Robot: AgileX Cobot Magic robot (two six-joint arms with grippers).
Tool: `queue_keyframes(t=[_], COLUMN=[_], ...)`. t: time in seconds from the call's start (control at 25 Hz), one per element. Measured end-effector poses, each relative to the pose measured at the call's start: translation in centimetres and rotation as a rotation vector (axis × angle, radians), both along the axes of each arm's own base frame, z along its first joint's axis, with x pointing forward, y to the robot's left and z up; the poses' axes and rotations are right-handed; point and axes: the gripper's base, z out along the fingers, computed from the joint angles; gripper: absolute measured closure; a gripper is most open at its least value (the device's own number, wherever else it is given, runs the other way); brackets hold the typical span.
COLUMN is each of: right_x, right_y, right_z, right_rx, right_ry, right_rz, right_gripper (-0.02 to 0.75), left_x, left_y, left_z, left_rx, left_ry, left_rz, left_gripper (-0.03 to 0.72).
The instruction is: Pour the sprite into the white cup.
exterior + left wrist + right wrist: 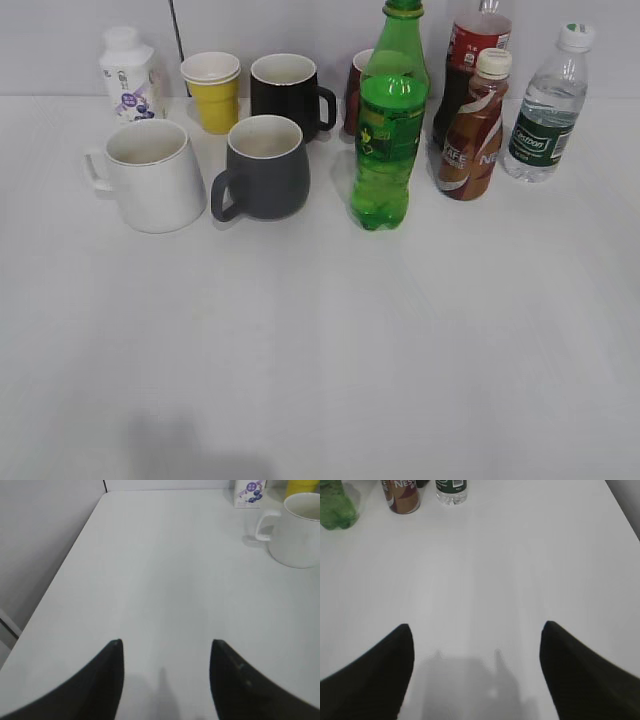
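Observation:
The sprite [390, 130], a tall green bottle with its cap on, stands upright at the table's middle back; its base shows in the right wrist view [335, 507]. The white cup [150, 175] stands upright at the left with its handle to the left; it also shows in the left wrist view [297, 530]. My left gripper [166, 645] is open and empty over bare table, well short of the white cup. My right gripper [477, 627] is open and empty, far from the sprite. Neither gripper shows in the exterior view.
A dark grey mug [262, 168] stands next to the white cup. Behind are a yellow paper cup [212, 92], a black mug [288, 95], a small white bottle [128, 72]. Right of the sprite stand a brown coffee bottle [475, 130], a cola bottle [470, 50], a water bottle [545, 105].

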Motion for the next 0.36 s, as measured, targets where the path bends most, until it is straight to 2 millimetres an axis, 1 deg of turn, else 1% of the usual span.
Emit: queue_keyframes(t=[0.36], right_x=[0.0], right_y=[0.0], right_z=[0.0], right_rx=[0.0], right_ry=[0.0], right_rz=[0.0], right_gripper=[0.162], left_x=[0.0], left_y=[0.0], left_z=[0.01], left_rx=[0.0], left_ry=[-0.001], left_rz=[0.0], left_gripper=[0.325])
